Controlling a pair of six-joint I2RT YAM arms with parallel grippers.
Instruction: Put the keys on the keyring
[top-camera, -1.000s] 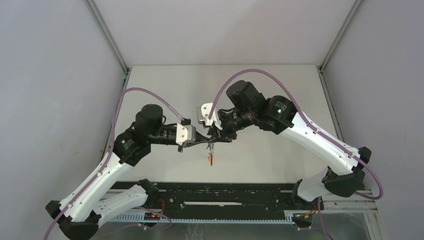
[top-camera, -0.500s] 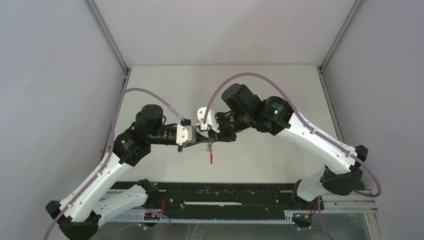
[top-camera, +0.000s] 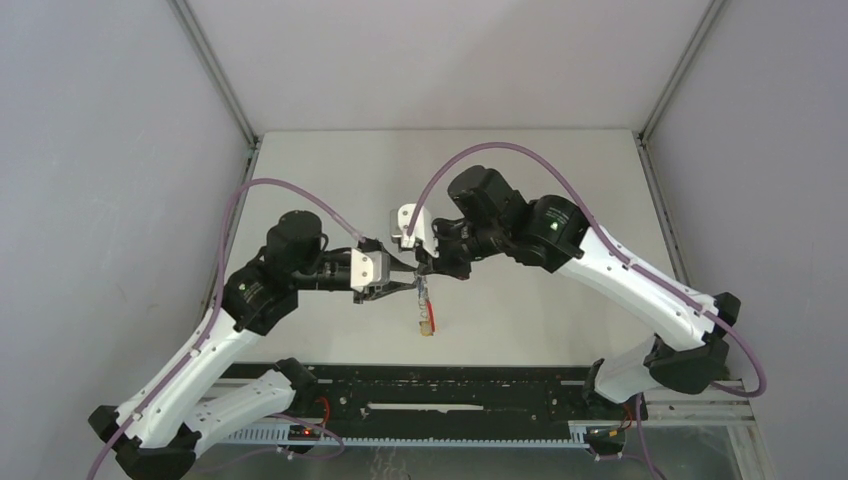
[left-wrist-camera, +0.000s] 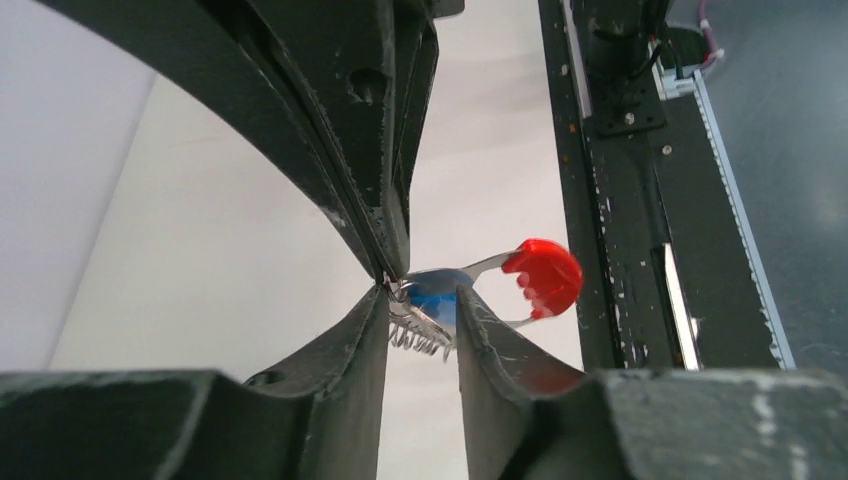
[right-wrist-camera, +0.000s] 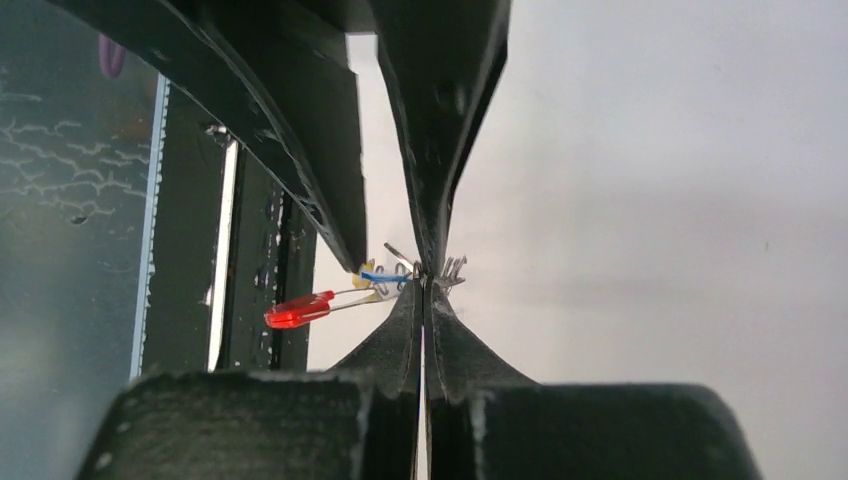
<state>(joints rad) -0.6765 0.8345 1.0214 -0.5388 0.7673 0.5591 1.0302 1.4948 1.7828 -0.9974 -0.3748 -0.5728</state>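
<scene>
Passed the keyring (top-camera: 424, 305), aloft over the surface (top-camera: 550, 180), across: pressed right jaws onto its wire clips (right-wrist-camera: 452, 266), then spread left jaws around it. Kept blue-tagged key (left-wrist-camera: 432, 300) seemingly hung on.

keyring (top-camera: 425, 308) aloft, hanging; blue key (left-wrist-camera: 432, 298), yellow key (right-wrist-camera: 364, 268) at its clips (left-wrist-camera: 420, 335)

Both arms reach inward from the lower corners of the top view and meet near the centre of the frame. The left arm (top-camera: 215, 335) climbs up and to the right with its forearm about level. The left pincer (top-camera: 405, 286) points right, its fingers (left-wrist-camera: 365, 340) parted. The right arm (top-camera: 640, 285) arches up and leftward. The right pincer (top-camera: 424, 274) angles down-left, its fingers (right-wrist-camera: 400, 330) pressed together on the keyring (top-camera: 426, 312).
</scene>
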